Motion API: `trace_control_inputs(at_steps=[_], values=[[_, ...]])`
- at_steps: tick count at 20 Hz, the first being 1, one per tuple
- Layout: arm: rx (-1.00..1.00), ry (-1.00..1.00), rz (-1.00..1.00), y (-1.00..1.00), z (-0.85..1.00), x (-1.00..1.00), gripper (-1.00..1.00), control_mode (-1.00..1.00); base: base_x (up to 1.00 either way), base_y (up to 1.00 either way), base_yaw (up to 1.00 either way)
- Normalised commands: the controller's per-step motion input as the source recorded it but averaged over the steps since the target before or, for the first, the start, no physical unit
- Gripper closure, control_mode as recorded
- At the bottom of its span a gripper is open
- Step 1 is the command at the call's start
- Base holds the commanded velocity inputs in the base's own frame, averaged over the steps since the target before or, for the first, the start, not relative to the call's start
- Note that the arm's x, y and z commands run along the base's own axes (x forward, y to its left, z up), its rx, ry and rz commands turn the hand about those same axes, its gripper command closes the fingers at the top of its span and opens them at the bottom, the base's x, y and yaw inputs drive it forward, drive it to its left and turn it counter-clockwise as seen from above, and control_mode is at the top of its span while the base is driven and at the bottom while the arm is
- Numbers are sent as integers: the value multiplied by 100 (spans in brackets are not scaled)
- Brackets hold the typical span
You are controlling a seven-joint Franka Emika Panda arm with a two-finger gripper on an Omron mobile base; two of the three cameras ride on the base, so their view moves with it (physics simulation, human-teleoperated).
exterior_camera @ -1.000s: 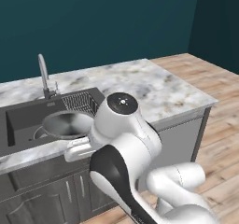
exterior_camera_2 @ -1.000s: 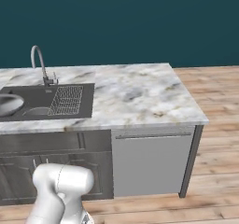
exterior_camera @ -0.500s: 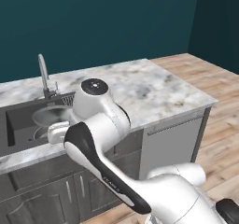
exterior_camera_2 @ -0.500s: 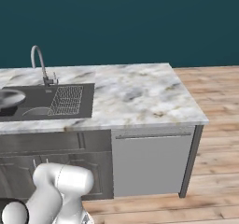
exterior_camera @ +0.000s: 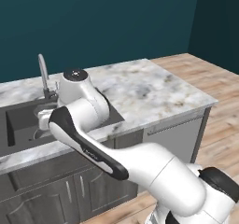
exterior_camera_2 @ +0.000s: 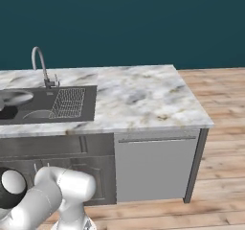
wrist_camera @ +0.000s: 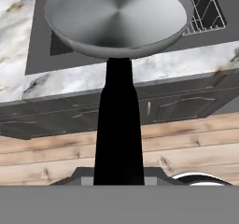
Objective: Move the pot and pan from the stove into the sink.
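The pan (wrist_camera: 119,20), a shallow round grey metal dish, hangs above the dark sink (wrist_camera: 41,55), with its long black handle (wrist_camera: 117,125) running down to my gripper (wrist_camera: 118,180), which is shut on it. From the right base view the pan (exterior_camera_2: 11,98) shows at the left edge, over the sink (exterior_camera_2: 40,96). In the left base view my arm covers most of the sink (exterior_camera: 18,120). A pale curved rim (exterior_camera_2: 36,113) lies low in the basin; I cannot tell what it is. The pot and the stove are out of view.
A wire rack (exterior_camera_2: 68,102) fills the right part of the basin, and a tall curved tap (exterior_camera_2: 40,63) stands behind it. White-grey marble counter (exterior_camera_2: 139,97) stretches to the right. Dark cabinet fronts and a grey appliance panel (exterior_camera_2: 153,164) stand below, over a wooden floor.
My arm's elbow has swung left across the sink in the left base view. The pan has stayed at the left edge of the right base view.
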Motion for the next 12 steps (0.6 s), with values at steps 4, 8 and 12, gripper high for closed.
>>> trace_control_inputs(at_steps=[4, 8, 12], values=[[0, 0, -24, 13, -6, 22, 100, -100, 0, 0, 0], [0, 0, -8, 2, -1, 3, 100, -100, 0, 0, 0], [0, 0, -5, 0, 0, 2, 100, -100, 0, 0, 0]])
